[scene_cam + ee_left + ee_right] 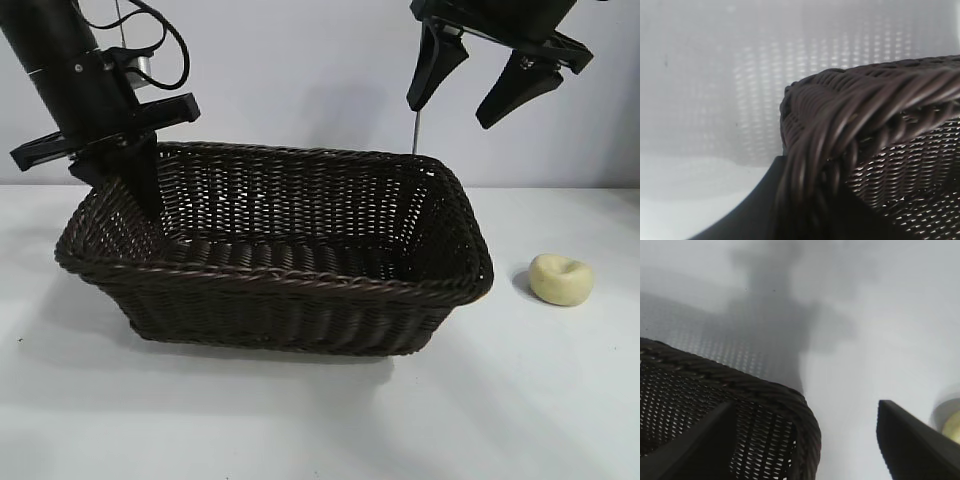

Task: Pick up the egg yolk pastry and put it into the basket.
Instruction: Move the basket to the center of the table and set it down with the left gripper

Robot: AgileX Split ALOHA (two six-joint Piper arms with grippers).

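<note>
Bare table (560, 400) around the egg yolk pastry (561, 278), basket (300, 275) wall leftward

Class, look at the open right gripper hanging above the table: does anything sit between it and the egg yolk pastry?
Nothing visible does. The right gripper hangs open above the basket's far right corner, and the egg yolk pastry lies alone on the bare table just right of the basket. The left gripper is down at the basket's left rim.
</note>
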